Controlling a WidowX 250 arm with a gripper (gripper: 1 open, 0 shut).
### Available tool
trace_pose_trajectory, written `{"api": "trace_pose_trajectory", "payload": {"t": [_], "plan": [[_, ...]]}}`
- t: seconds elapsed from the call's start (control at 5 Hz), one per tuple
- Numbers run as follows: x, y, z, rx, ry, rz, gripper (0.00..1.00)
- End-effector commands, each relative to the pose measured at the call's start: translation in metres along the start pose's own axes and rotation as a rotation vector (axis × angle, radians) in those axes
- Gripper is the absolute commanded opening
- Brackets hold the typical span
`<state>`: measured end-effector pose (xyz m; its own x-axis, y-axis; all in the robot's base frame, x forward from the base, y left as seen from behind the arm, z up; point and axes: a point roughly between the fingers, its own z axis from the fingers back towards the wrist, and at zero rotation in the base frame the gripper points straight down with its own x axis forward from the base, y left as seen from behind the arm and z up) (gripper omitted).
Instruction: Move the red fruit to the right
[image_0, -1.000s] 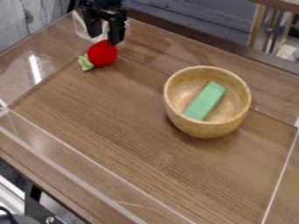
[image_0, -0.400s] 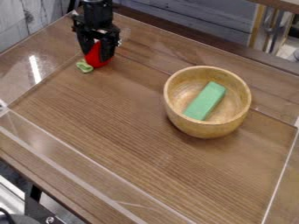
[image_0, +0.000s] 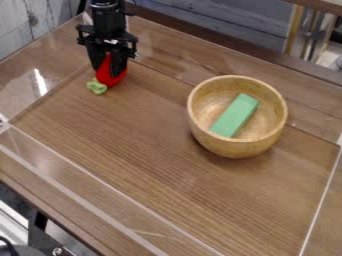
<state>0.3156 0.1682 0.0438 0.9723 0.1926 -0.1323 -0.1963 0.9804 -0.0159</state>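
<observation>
The red fruit (image_0: 112, 75) lies on the wooden table at the far left, its green leafy tip (image_0: 96, 87) pointing toward the front left. My gripper (image_0: 111, 70) points straight down over it. One black finger stands on each side of the fruit, and the jaws are still apart around it. The fruit's upper part is hidden behind the fingers. I cannot tell whether the pads touch it.
A wooden bowl (image_0: 201, 98) with a green rectangular block (image_0: 237, 114) in it stands right of centre. A clear raised rim (image_0: 40, 150) borders the table (image_0: 147, 170). Furniture legs (image_0: 310, 35) stand beyond the far right edge.
The gripper has come down and a little toward the front left, so its fingers now straddle the red fruit. The fruit has shifted slightly the same way. The jaws look somewhat narrower.
</observation>
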Motion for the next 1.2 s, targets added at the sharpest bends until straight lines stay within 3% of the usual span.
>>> {"api": "trace_pose_trajectory", "payload": {"t": [0.0, 0.4, 1.0], "plan": [[-0.005, -0.010, 0.034, 0.019, -0.062, -0.010, 1.00], [0.008, 0.018, 0.028, 0.026, -0.059, 0.000, 1.00], [0.000, 0.030, 0.013, 0.036, -0.047, 0.023, 1.00]]}}
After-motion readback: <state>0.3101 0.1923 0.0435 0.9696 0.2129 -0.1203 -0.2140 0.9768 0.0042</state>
